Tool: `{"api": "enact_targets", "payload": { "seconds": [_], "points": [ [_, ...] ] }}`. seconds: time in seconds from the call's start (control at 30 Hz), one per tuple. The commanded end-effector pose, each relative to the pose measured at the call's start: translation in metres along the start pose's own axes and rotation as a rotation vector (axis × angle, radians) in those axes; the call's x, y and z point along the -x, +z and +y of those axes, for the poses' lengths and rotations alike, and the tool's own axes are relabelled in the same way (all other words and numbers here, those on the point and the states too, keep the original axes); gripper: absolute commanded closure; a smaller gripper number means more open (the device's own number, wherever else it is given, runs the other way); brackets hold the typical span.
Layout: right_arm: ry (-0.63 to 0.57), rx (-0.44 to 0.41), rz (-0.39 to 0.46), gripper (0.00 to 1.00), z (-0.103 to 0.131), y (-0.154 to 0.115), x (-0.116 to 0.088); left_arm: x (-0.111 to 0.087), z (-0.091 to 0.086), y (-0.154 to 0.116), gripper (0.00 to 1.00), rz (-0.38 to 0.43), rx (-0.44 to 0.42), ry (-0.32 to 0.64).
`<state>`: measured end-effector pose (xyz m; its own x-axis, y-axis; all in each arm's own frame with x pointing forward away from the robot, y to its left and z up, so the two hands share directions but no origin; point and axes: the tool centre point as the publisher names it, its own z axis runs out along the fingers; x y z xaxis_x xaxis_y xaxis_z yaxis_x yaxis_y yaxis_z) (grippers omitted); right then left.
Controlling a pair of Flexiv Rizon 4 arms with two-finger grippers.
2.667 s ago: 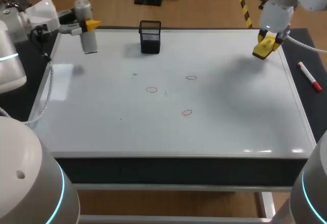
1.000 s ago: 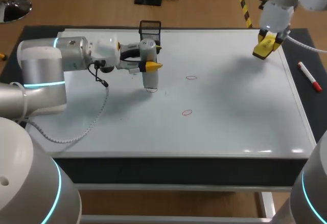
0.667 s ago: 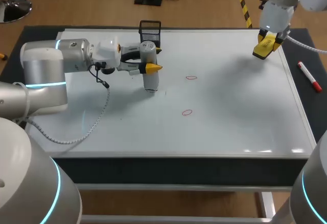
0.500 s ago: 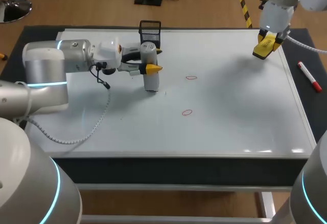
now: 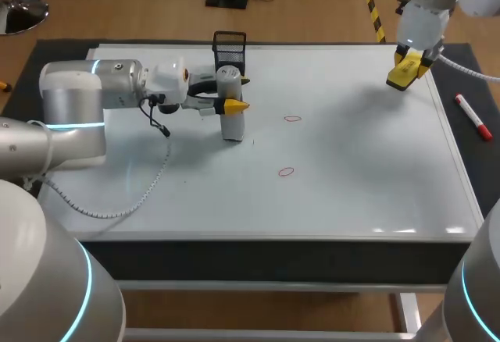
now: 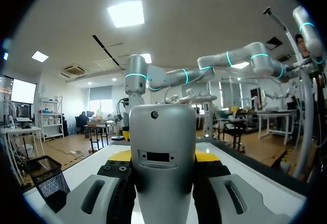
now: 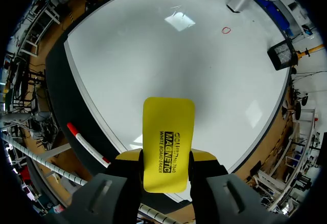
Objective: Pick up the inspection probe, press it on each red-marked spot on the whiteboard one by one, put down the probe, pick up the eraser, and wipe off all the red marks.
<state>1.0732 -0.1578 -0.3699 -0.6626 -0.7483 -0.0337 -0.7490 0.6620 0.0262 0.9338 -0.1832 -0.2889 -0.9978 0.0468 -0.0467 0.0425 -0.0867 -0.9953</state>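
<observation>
1. The whiteboard (image 5: 351, 194) covers the table. A mesh holder (image 5: 229, 55) stands at its far edge, and a red marker (image 5: 474, 117) lies off its right side.
2. The left gripper (image 5: 234, 96) clamps the probe (image 5: 231, 123) from both sides. The probe is upright with its tip on the board, likely pressing a spot hidden beneath it.
3. The right gripper (image 5: 408, 69) pinches the eraser (image 7: 168, 137) above the far right corner, well apart, probably waiting its turn.
4. Count: one probe, one eraser, one marker and one holder. Two red marks show, the far mark (image 5: 292, 119) and the near mark (image 5: 286, 172).

One probe (image 5: 231, 120), one yellow eraser (image 5: 406, 71), two red marks (image 5: 292, 119), one mesh basket (image 5: 230, 48), one marker (image 5: 473, 116)
</observation>
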Motion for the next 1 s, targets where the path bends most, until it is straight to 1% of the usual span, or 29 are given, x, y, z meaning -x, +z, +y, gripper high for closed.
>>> {"api": "enact_targets", "payload": {
  "seconds": [0.03,0.4,0.53,0.63,0.8,1.0],
  "points": [
    [-0.002,-0.001,0.003,1.00,-0.001,-0.001,0.000,-0.001,0.001,0.001,1.00,0.000,0.004,-0.002],
    [-0.002,-0.001,0.003,1.00,-0.001,-0.001,0.000,-0.003,0.001,0.002,1.00,-0.001,0.006,-0.003],
    [-0.002,-0.001,0.003,1.00,-0.001,-0.001,0.000,-0.001,-0.002,0.002,1.00,-0.005,0.006,0.004],
    [-0.002,-0.001,0.003,1.00,-0.001,-0.001,0.000,0.000,-0.008,0.000,1.00,-0.014,0.000,0.019],
    [-0.002,-0.001,0.003,1.00,-0.001,-0.001,0.000,0.000,-0.021,-0.020,1.00,-0.046,0.007,0.039],
    [-0.002,-0.001,0.003,1.00,-0.001,-0.001,0.000,0.000,-0.034,-0.064,1.00,-0.121,0.018,0.056]
  ]
}}
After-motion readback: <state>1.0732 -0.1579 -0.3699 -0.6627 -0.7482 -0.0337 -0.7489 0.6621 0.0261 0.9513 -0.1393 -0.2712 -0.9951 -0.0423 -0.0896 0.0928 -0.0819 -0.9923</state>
